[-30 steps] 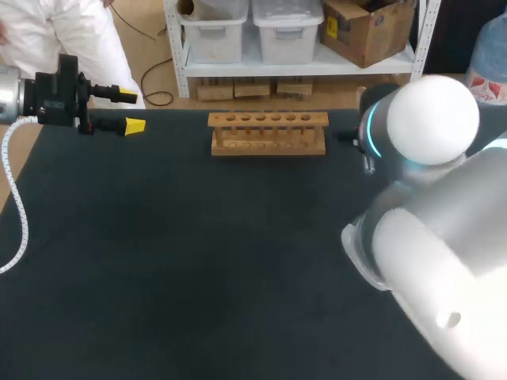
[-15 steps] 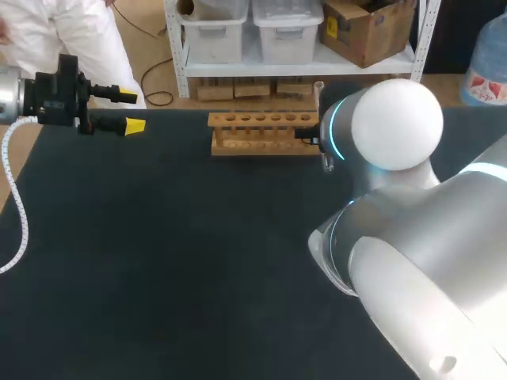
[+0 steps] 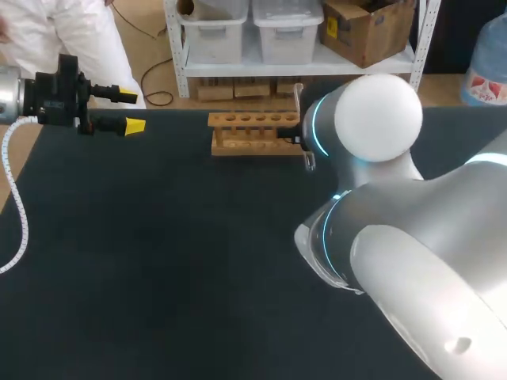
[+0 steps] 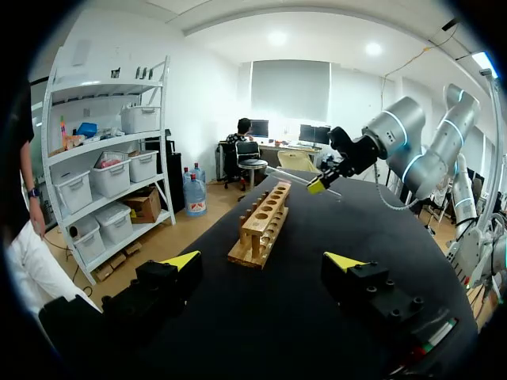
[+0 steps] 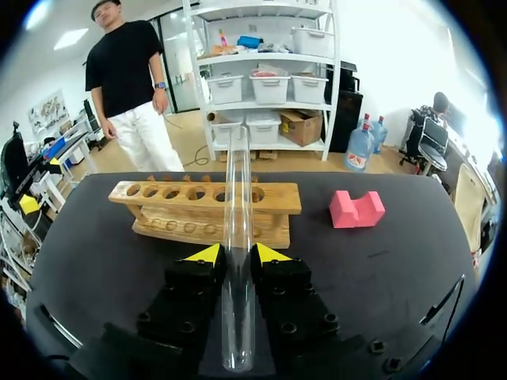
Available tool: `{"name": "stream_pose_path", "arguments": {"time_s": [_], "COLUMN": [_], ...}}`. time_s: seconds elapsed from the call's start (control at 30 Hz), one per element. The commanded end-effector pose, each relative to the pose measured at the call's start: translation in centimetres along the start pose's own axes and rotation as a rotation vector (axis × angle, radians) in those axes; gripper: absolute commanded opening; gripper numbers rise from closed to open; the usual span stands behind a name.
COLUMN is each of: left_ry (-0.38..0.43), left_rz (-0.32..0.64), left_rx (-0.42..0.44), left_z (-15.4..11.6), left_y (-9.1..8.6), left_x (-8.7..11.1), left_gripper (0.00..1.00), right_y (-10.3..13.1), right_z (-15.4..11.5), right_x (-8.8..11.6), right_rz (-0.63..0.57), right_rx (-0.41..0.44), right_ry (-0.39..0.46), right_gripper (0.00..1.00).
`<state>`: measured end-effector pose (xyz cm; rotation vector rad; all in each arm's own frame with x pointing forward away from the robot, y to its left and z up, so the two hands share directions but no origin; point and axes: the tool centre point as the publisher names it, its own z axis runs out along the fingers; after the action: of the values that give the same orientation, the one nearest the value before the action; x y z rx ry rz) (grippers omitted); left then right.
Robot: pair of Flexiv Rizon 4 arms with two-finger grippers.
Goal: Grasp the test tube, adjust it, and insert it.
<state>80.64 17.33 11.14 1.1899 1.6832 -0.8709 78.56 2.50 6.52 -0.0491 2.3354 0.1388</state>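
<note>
The right arm (image 3: pixel 376 119) comes in from the right and bends across toward the rack (image 3: pixel 253 134), its bulk hiding its own claw from above. The wrist view shows the right claw (image 5: pixel 238 255) clamped on the tube (image 5: pixel 238 182), which runs ahead of the fingers across the rack. The left claw (image 3: pixel 131 110) hangs over the surface's (image 3: pixel 158 261) far left corner, fingers spread wide, holding nothing.

**Left spread wide, right clamped tight**

The left arm (image 3: pixel 32 99) comes in at the far left corner, held level. The left gripper (image 3: pixel 131 111) points across, yellow tips well apart. The right arm (image 3: pixel 412 261) looms large, reaching past the middle. The right gripper (image 5: pixel 238 254) pinches the test tube (image 5: pixel 237 182), one fingertip on either side.
</note>
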Motion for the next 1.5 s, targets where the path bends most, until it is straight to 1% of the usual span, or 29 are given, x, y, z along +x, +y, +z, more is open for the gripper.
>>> {"name": "stream_pose_path", "arguments": {"time_s": [0.03, 0.4, 0.97, 1.2, 1.5], "left_ry": [-0.005, -0.005, -0.005, -0.005, -0.005], "left_rz": [0.004, 0.004, 0.004, 0.004, 0.004], "left_rx": [-0.001, -0.001, -0.001, -0.001, -0.001], "left_z": [0.0, 0.0, 0.0, 0.0, 0.0], "left_y": [0.0, 0.0, 0.0, 0.0, 0.0], "left_x": [0.1, 0.1, 0.1, 0.1, 0.1], "left_gripper": [1.0, 1.0, 1.0, 1.0, 1.0], "right_y": [0.4, 1.2, 1.2, 1.2, 1.2], "right_z": [0.5, 1.5, 2.7, 2.9, 3.1], "right_x": [-0.2, 0.0, 0.6, 0.8, 1.1], "right_rz": [-0.004, -0.017, -0.023, -0.034, -0.073], "right_rx": [0.005, -0.001, -0.004, -0.011, -0.033], "right_ry": [0.008, 0.018, 0.059, 0.114, 0.209], "right_gripper": [0.0, 0.0, 0.0, 0.0, 0.0]}}
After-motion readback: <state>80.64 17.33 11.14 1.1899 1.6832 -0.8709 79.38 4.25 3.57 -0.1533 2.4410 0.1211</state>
